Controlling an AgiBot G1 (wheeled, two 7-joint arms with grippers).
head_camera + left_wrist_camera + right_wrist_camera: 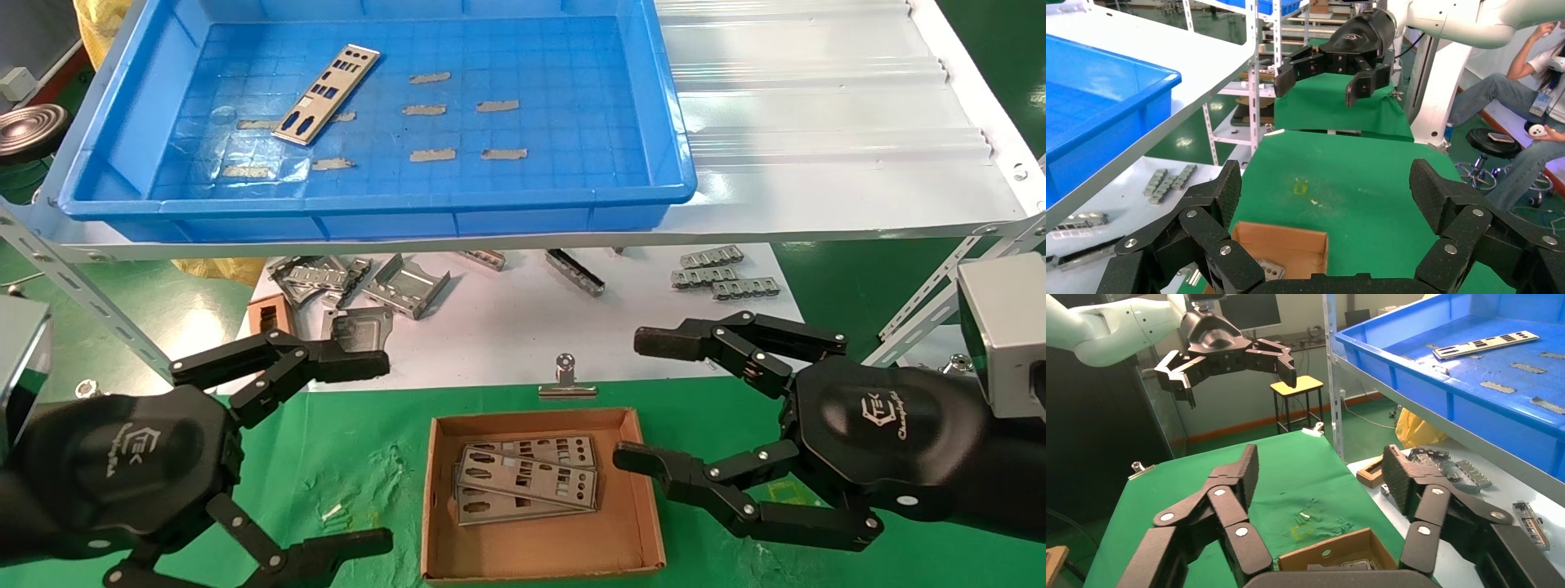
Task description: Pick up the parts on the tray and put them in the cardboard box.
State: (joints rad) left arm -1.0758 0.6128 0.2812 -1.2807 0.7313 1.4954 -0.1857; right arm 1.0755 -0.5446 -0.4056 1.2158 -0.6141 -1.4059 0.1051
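blue plastic tray point(122, 106): rear shelf, one punched metal plate point(327, 94) inside | shallow cardboard box point(629, 506): front centre, stacked plates point(523, 478) inside

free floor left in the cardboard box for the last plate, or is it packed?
The cardboard box has bare floor along its near wall and a strip by its right wall. The stacked plates crowd the middle and far-left. Both the left gripper and right gripper flank it, fingers open, empty.

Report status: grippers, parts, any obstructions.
Left gripper and right gripper open, empty, flanking the box. One part left in tray. Nothing blocking.
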